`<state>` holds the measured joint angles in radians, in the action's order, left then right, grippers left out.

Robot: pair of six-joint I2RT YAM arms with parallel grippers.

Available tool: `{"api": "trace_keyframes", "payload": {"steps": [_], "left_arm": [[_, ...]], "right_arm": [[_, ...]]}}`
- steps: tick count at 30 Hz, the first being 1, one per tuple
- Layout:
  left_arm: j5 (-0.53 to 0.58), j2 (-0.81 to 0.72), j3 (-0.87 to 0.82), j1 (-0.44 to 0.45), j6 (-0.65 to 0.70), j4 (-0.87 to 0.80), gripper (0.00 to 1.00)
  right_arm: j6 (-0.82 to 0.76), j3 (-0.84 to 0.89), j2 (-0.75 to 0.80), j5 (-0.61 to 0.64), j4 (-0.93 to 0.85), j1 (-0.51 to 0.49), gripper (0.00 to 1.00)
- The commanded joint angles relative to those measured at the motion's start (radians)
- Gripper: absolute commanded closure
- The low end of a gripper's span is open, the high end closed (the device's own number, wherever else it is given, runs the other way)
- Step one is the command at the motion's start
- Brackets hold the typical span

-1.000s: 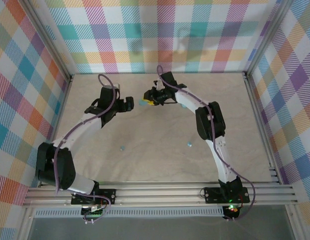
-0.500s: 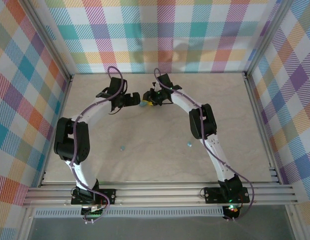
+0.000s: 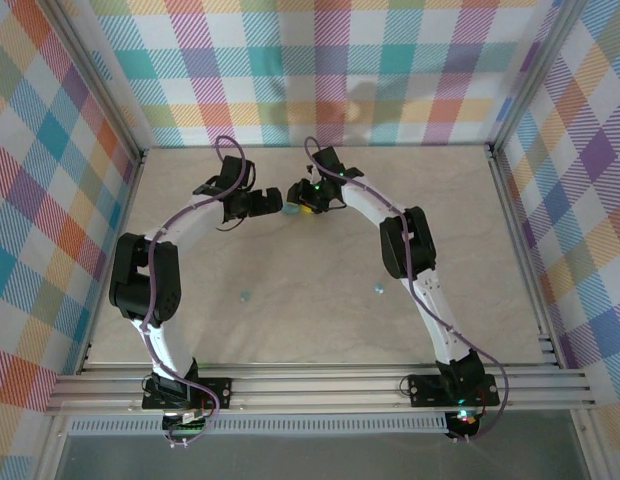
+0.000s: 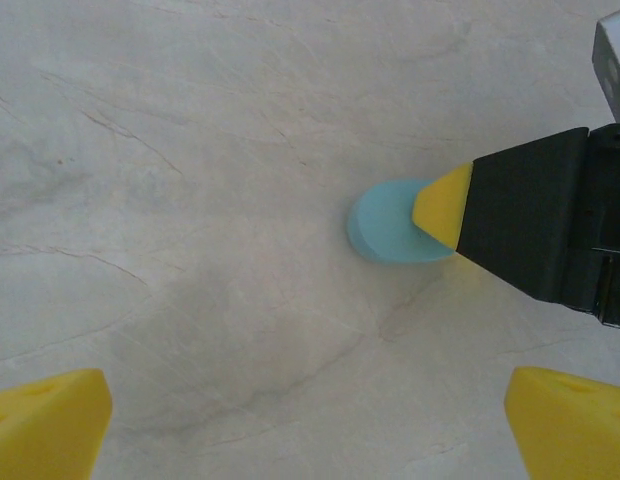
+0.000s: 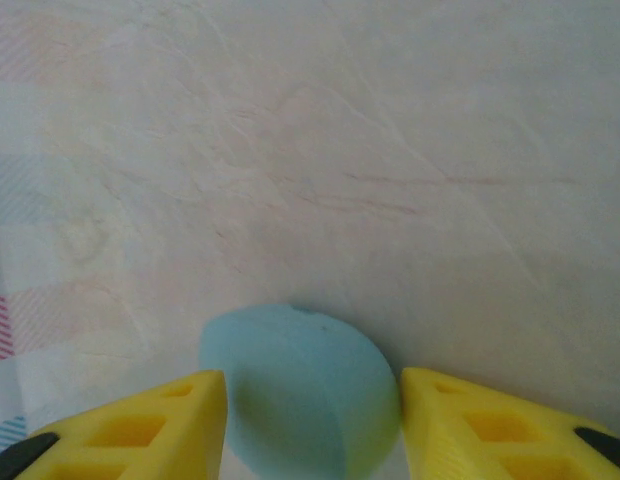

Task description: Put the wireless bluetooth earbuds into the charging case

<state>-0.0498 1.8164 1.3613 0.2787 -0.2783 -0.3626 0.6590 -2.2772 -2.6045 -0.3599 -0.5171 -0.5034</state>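
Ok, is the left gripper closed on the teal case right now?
No, in the left wrist view the left gripper holds its fingertips wide apart, and the teal case lies on the table beyond them.

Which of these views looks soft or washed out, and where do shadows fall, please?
Right wrist view: hazy and pale, the teal case and yellow fingers soft at close range. Left wrist view: crisper, a faint shadow on the table near the case. Top view: evenly lit.
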Motion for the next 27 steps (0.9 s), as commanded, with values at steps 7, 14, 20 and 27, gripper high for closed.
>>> {"api": "trace_keyframes", "payload": {"steps": [7,14,20,27], "left_arm": [[-0.11,-0.148,-0.169,-0.009,-0.06,0.077,0.0],[-0.09,-0.219,-0.218,-0.004,-0.078,0.035,0.0],[-0.202,-0.303,-0.359,0.003,-0.04,0.184,0.0],[-0.25,-0.31,-0.383,0.03,-0.028,0.239,0.0]], "right_arm": [[-0.126,0.152,0.258,0.197,-0.081,0.001,0.5],[-0.274,0.222,0.354,0.319,-0.195,0.054,0.46],[-0.359,0.256,0.37,0.409,-0.286,0.153,0.43],[-0.392,0.252,0.313,0.413,-0.311,0.204,0.41]]}}
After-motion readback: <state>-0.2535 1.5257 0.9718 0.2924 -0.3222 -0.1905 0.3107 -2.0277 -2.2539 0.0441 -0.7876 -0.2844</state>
